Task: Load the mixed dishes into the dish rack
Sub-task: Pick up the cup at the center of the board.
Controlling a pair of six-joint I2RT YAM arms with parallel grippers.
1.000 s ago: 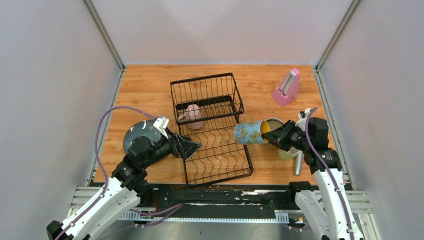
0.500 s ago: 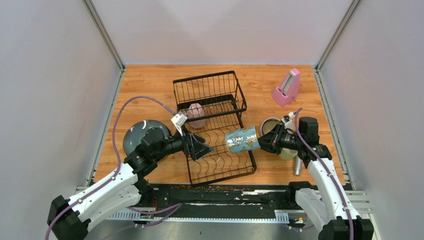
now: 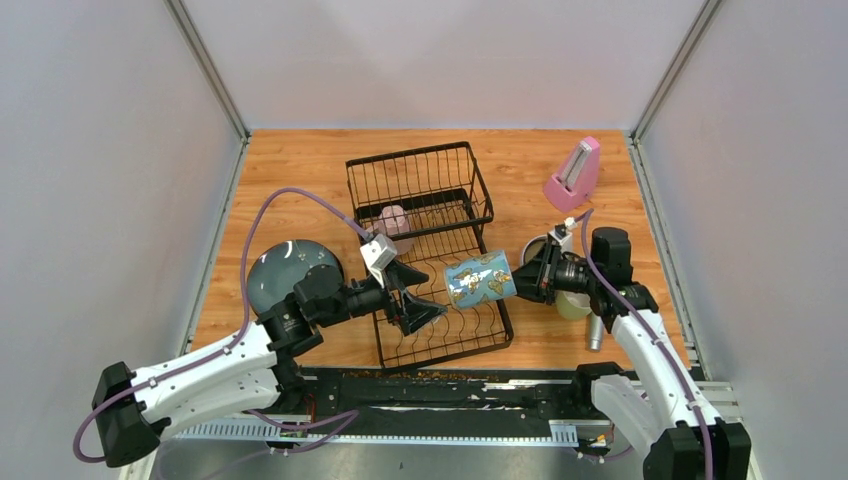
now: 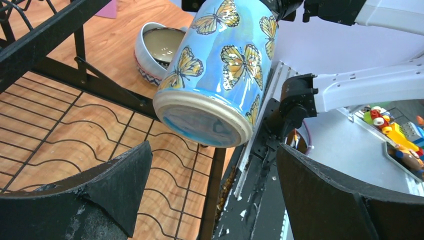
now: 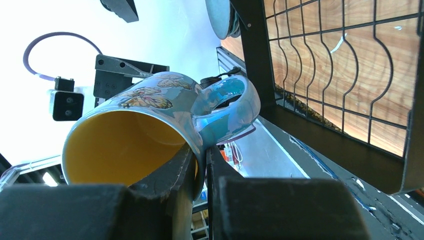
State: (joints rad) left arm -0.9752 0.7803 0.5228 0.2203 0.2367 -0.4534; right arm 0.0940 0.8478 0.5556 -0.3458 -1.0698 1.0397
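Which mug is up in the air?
The blue butterfly mug, pinched at its rim by the right gripper and tipped sideways over the dish rack. The pink mug sits on the rack's low tray, partly under the basket.

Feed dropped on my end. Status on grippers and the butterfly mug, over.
Right gripper shut on blue butterfly mug at the rim, mug sideways above dish rack right edge. Left gripper open, facing the mug's base. Nothing between them.

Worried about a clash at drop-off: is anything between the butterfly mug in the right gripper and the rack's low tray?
No. The left gripper, jaws wide open, hovers over the dish rack tray, directly facing the blue butterfly mug base, not under it. The pink mug sits aside on the low tray, partly under the basket.
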